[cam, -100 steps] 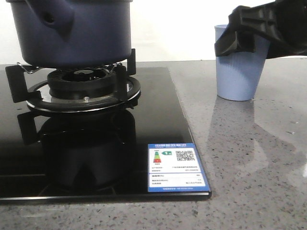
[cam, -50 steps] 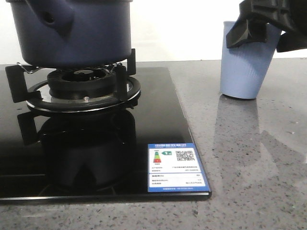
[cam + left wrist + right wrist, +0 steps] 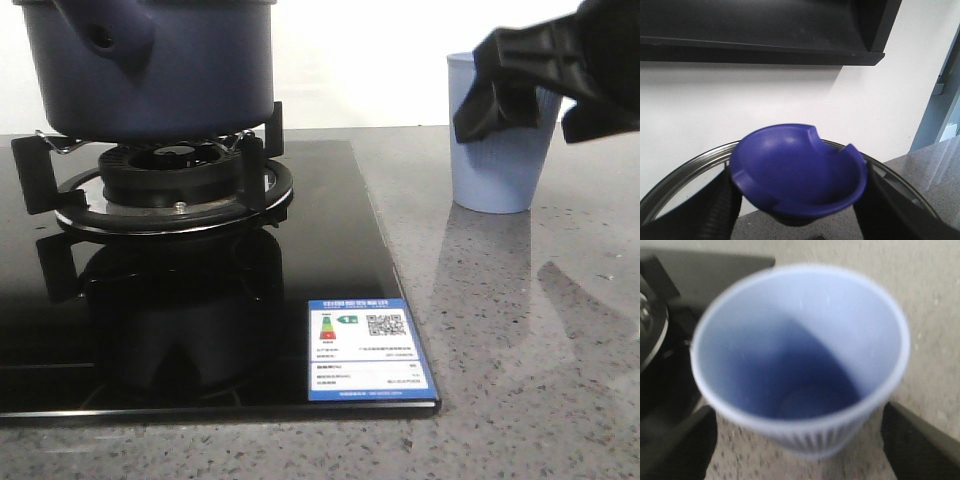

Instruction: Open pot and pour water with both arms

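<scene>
The dark navy pot (image 3: 170, 75) sits on the gas burner (image 3: 170, 180) at the left, its side tube (image 3: 105, 35) facing me; its top is cut off by the frame. My left gripper (image 3: 797, 200) is shut on the blue knob (image 3: 797, 175) of a metal-rimmed lid (image 3: 685, 172), held up in the air against a white wall. It is out of the front view. My right gripper (image 3: 520, 85) is at the rim of the light blue ribbed cup (image 3: 497, 165). In the right wrist view its fingers (image 3: 685, 445) stand apart on either side of the cup (image 3: 800, 340), which looks empty.
The black glass hob (image 3: 330, 250) carries a blue and white label (image 3: 368, 350) at its front right corner. The cup stands on the grey speckled counter (image 3: 540, 330) to the right of the hob. A dark shelf (image 3: 765, 30) hangs on the wall above the lid.
Half a second ago the cup was tilted and shifted right; now it stands upright, back to the left. My right gripper has come down and leftward at its rim. The pot has not moved.
</scene>
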Motion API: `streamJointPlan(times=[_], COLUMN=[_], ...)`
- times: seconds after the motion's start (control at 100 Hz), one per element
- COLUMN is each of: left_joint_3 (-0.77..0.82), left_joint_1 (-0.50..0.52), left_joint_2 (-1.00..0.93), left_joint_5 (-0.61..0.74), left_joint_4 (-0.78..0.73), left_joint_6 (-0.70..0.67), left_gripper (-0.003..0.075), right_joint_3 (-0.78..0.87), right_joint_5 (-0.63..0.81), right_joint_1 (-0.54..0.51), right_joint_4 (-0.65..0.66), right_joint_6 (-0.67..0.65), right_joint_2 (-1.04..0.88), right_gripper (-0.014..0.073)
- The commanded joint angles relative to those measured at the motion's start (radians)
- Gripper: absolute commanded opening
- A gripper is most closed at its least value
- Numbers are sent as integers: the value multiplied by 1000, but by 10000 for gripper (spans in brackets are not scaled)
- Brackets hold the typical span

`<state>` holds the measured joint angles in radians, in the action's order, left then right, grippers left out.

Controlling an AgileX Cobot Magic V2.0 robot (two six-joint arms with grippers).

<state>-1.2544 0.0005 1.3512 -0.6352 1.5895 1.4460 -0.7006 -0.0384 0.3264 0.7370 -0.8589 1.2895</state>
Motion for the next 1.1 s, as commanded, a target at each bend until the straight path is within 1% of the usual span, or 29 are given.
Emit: streamJointPlan(times=[0.0,0.17,0.32,0.59,0.77,0.97,1.09], left_joint_3=[-43,-43,-43,-43,-43,-43,-43], left_joint_1=[0,0,0,0,0,-9,-62], left_joint_2=[-34,-34,-34,-34,-33,-18,4], left_joint_5=[-7,-7,-5,-5,-24,-109,-144], left_joint_4=[65,65,63,47,36,24,-46], left_joint_6=[0,0,0,0,0,0,0], left_gripper=[411,411,411,411,411,411,411], right_joint_3=[1,70,104,106,106,106,106], right_joint_5=[38,38,14,-112,-150,-204,-201], right_joint_1=[6,8,17,53,53,53,53], right_joint_4=[-8,-68,-101,-103,-94,-94,-94], right_joint_6=[-3,-3,-3,-3,-3,-3,-3], right_joint_2=[-42,-92,-193,-439,-577,-619,-618], right_gripper=[578,578,578,572,571,571,571])
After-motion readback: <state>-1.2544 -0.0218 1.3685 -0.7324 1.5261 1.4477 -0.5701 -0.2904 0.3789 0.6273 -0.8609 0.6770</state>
